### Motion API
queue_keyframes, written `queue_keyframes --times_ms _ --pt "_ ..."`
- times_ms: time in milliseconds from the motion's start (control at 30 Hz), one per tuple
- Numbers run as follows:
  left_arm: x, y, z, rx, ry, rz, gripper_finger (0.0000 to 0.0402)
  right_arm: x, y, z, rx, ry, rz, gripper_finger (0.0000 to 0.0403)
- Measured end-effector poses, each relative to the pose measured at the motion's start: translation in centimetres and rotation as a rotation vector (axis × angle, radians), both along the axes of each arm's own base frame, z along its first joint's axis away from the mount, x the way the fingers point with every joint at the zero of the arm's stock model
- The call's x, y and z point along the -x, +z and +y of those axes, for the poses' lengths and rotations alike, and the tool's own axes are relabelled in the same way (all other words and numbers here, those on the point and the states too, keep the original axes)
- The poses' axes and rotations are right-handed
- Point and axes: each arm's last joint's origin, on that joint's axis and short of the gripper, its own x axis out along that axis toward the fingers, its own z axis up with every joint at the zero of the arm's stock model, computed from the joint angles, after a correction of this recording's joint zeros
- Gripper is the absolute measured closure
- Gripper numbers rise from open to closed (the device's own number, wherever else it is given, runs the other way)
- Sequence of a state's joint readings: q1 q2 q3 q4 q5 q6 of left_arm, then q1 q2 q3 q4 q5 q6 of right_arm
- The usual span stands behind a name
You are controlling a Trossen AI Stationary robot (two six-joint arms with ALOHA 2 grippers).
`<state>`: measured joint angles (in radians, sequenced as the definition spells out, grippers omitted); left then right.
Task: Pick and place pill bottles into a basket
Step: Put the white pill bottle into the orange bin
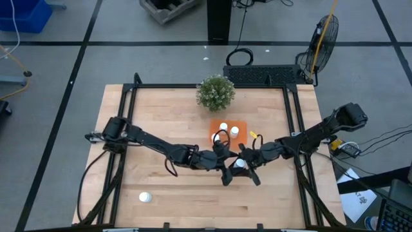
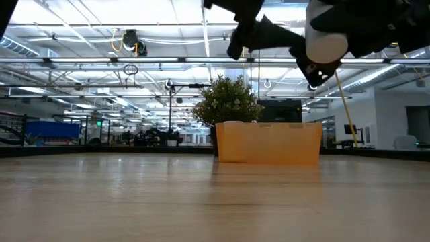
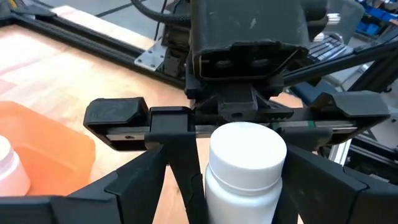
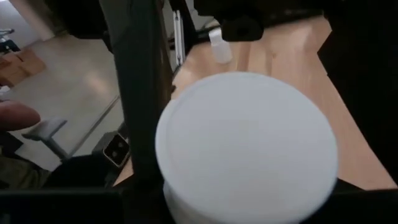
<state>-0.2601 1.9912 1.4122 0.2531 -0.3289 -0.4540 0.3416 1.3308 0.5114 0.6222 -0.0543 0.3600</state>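
A white pill bottle hangs in the air at the table's middle, just near of the orange basket. My right gripper, reaching in from the right, is shut on this bottle. My left gripper comes from the left and faces it. Its fingers stand open on either side of the bottle without touching it. The basket holds several bottles, one near its wall. Another bottle stands on the table at the near left. My right gripper pinches the bottle's body just below the cap between its two fingers. The fingers come about level from the table's right side. The bottle stands upright in the hold, cap up, lifted well clear of the table.
A green potted plant stands right behind the basket at the table's far edge. A black frame runs along the table's left, right and far sides. The wooden top lies bare across the near half, apart from the lone bottle.
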Motion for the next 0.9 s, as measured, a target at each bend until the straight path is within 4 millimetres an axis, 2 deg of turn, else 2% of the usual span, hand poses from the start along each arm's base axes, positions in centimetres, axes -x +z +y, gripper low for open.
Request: queue_keyframes --times_ms 200,333,467,633,900 --pt "-1.0 -2.2 0.8 0.078 -0.001 0.024 0.0094 0.1 -0.8 -0.5 0.008 -0.023 0.075 0.0238" --pt "-1.0 -2.2 0.4 0.046 0.016 0.003 0.0103 0.2 -0.8 -0.4 0.008 -0.012 0.084 0.0239" --pt "-1.1 -2.3 0.5 0.028 0.01 0.002 0.0151 0.2 -1.0 -0.3 0.012 -0.035 0.099 0.0235" --pt "-1.1 -2.2 0.6 0.01 0.003 -0.002 0.024 0.2 -1.0 -0.4 0.028 -0.061 0.097 0.0234" --pt "-1.1 -2.2 0.6 -0.019 -0.005 0.0 0.0244 0.2 -1.1 -0.4 0.052 -0.062 0.094 0.0236"
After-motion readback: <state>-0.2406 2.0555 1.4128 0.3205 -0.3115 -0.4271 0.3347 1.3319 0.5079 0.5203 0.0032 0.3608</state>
